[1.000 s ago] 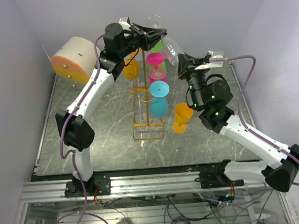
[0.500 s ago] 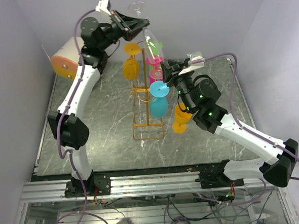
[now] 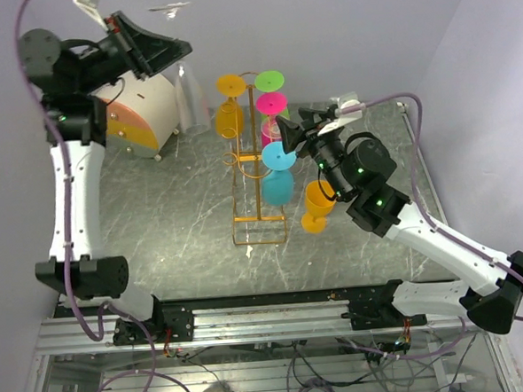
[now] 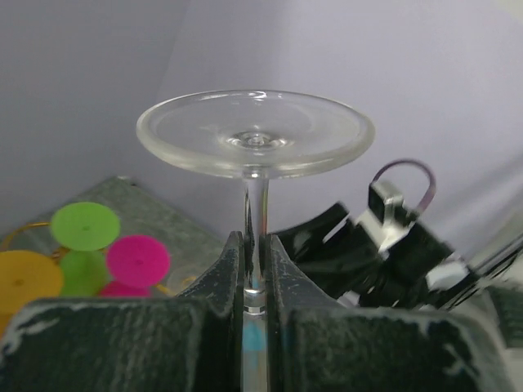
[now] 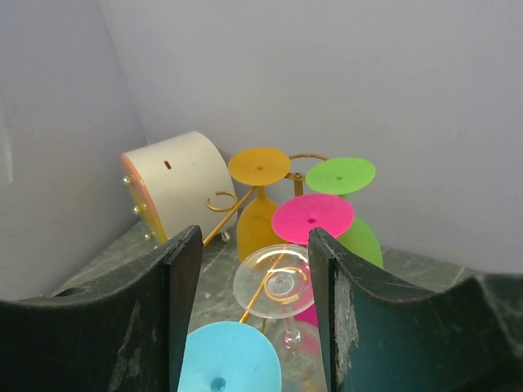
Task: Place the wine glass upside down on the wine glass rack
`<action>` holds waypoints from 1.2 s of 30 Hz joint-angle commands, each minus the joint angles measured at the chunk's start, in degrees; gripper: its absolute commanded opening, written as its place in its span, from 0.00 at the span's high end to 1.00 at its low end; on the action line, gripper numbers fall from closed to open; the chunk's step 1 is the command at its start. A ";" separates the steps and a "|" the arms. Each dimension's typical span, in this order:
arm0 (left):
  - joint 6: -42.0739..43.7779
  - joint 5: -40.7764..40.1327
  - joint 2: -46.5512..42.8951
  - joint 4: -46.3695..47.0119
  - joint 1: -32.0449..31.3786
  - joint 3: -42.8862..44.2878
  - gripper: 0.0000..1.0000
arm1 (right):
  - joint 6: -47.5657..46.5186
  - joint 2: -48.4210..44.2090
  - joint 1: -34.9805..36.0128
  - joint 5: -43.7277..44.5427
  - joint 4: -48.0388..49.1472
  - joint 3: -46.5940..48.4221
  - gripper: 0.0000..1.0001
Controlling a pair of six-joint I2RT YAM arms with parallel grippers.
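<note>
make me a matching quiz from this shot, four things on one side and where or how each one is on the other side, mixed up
Column 1
1. left hand
2. right hand
3. cyan glass
4. cream drum with an orange end

Column 2
A. hanging foot-up on the wine glass rack
B. at the far left of the table
C. shut on the stem of the clear wine glass, high up on the left
D. open, close beside the rack

Pairs: 1-C, 2-D, 3-A, 4-B
</note>
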 commanded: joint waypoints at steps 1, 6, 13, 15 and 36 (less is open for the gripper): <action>11.25 14.13 -4.02 -2.39 7.67 -2.88 0.93 | 1.04 -3.05 0.24 -0.51 -0.48 1.05 0.46; 4.12 21.56 -7.71 15.69 16.44 -12.48 0.93 | 1.09 -4.22 0.26 0.92 0.19 -0.02 0.46; 13.42 20.37 -12.19 29.79 18.89 -34.58 0.93 | 1.16 -3.85 0.18 3.56 0.53 -1.22 0.46; 23.50 18.19 -12.71 23.20 18.68 -36.87 0.93 | 1.58 -3.75 0.27 4.06 -0.02 -0.89 0.46; 54.93 -0.40 -7.66 17.39 6.27 -45.03 0.93 | 31.76 4.58 -35.78 -13.85 -52.44 10.74 0.46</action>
